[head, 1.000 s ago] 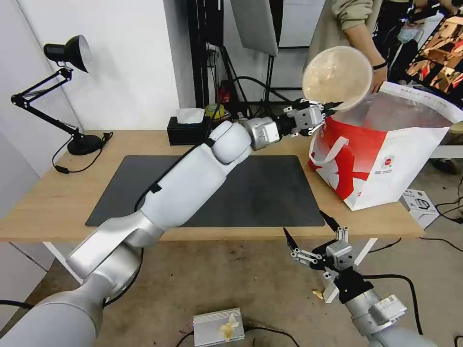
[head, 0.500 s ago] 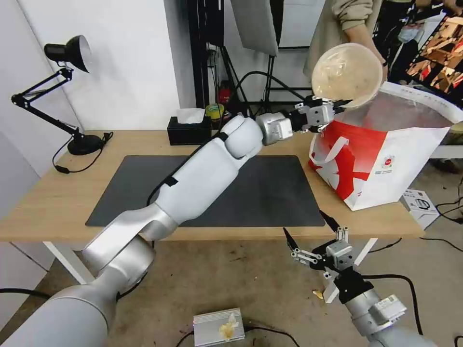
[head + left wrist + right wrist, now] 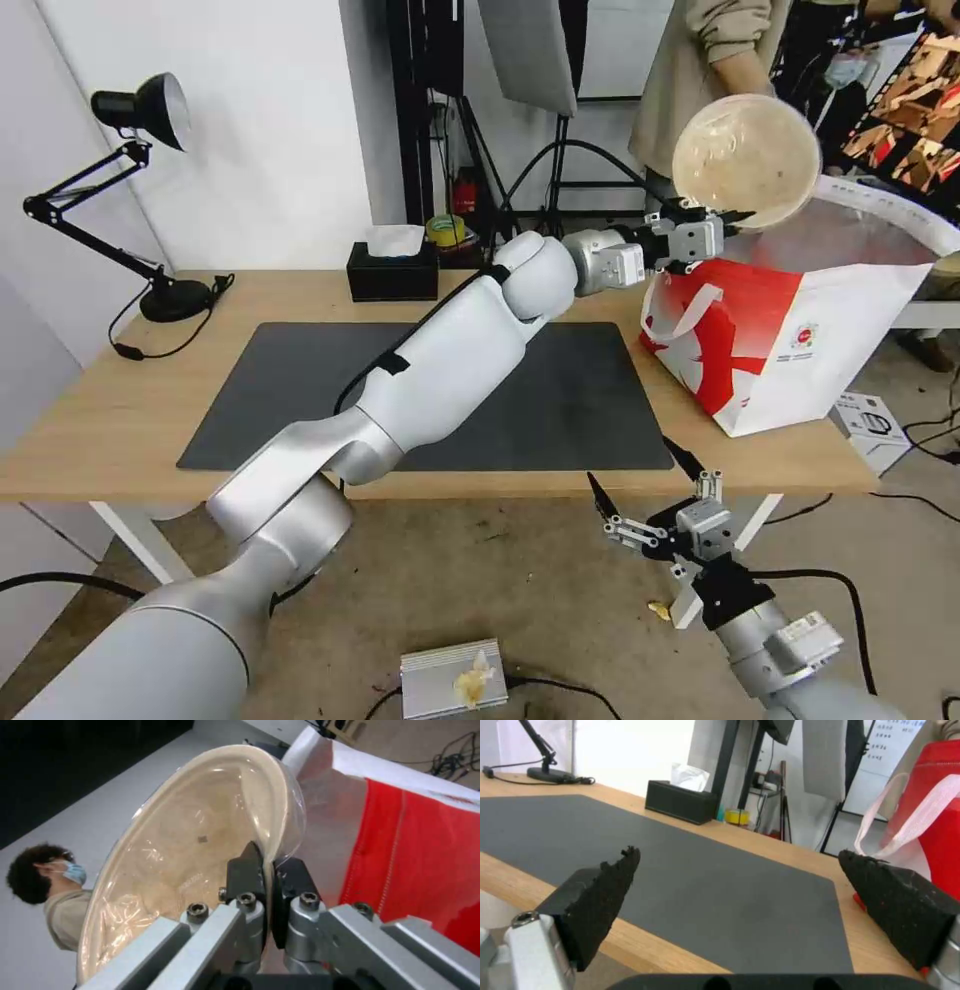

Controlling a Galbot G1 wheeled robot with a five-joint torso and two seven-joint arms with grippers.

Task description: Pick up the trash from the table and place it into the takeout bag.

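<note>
Holding the beige translucent bowl up on edge above the near rim of the takeout bag, open face turned back toward the head camera, round rim standing nearly vertical. Left gripper pinching the bowl's lower rim between its black fingertips, one inside the wall and one outside, with the arm stretching across the table from the robot's left. Showing faint smears and specks on the bowl's inner wall, nothing loose inside that can be made out. Bag standing upright at the right end of the table, mouth gaping open, silver foil lining catching light just beside the bowl; contents of the bag hidden. White strap handle drooping down the red side. Dark grey mat lying bare under the arm, black tissue box sitting at the far edge, desk lamp at the far left. Right gripper held above table height at the table's near edge, fingers spread wide, holding nothing.
</note>
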